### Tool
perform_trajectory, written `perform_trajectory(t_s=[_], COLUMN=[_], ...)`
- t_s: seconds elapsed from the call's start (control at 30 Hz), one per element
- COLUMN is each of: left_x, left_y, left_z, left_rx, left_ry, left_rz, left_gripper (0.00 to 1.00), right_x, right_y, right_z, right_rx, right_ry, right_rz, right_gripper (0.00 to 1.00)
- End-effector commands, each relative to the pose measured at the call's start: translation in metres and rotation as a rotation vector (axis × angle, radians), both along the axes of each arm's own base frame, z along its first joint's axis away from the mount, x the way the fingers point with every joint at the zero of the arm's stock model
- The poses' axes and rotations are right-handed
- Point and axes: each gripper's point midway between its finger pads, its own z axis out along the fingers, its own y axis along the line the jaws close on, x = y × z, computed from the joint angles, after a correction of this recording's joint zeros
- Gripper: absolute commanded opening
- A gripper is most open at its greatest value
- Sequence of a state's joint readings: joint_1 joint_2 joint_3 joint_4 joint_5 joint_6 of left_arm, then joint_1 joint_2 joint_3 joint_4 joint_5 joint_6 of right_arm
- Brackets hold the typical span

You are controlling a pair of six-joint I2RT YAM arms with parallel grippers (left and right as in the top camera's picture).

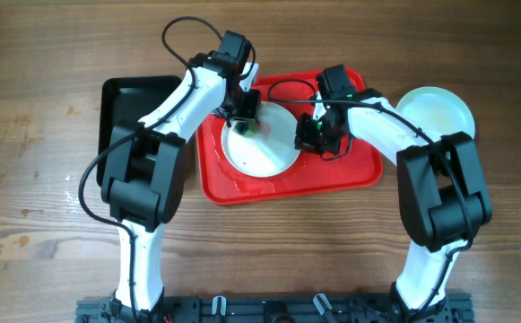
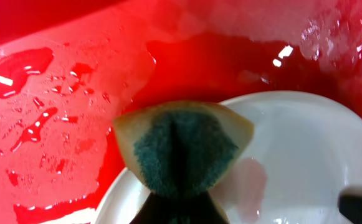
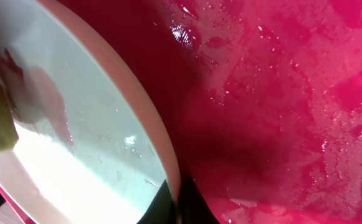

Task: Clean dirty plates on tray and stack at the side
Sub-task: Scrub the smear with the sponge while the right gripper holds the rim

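A white plate [image 1: 264, 148] lies on the wet red tray [image 1: 350, 175]. My left gripper [image 1: 245, 121] is shut on a green-and-yellow sponge [image 2: 184, 146] pressed on the plate's far left rim [image 2: 293, 155]. A faint pink smear [image 2: 252, 180] shows on the plate beside the sponge. My right gripper [image 1: 312, 133] is shut on the plate's right rim [image 3: 162, 155], one finger above and one below. A mint-green plate [image 1: 435, 109] sits on the table right of the tray.
A black tray [image 1: 121, 103] lies left of the red tray, partly under my left arm. Water pools on the red tray [image 2: 19, 68]. Bare wooden table [image 1: 45, 224] surrounds both trays.
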State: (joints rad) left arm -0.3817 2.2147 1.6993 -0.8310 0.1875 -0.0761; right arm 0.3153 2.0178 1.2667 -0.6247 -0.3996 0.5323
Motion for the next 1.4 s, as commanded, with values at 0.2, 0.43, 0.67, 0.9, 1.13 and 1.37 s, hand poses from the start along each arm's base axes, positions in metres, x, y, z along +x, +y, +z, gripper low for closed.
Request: perform_trajectory(t_s=[0.2,0.43,0.67,0.9,1.13,1.37], left_x=[-0.039,-0.041,0.001,0.011,-0.037,-0.088], left_y=[-0.058,-0.04,0.028,0.071,0.045,0.006], left_z=[-0.024,-0.028,-0.027,-0.027,-0.031,-0.021], left_rx=[-0.017,0.09,0.31,0.32,0.18,0.032], left_ry=[0.058,0.061,-0.05,-0.022,0.217,0.387], left_rz=[-0.183,-0.152,0.152,0.361,0.208,-0.045], left_gripper=[0.04,0.04,0.04,0.04,0.04,0.04], right_x=[-0.006,-0.007,-0.007,-0.007,-0.006,-0.006], right_y=[-0.007,-0.007,-0.007,-0.007,-0.007,-0.007], right_z=[-0.016,-0.016,-0.016,-0.016,-0.016,-0.016], right_rx=[-0.039,-0.04,-0.04,-0.04,-0.04,-0.039], right_ry=[0.027,0.029,0.029,0.029,0.027,0.024], right_rz=[0.003,0.003,0.003,0.003,0.003,0.003], right_gripper=[0.04,0.04,0.05,0.04,0.04,0.04])
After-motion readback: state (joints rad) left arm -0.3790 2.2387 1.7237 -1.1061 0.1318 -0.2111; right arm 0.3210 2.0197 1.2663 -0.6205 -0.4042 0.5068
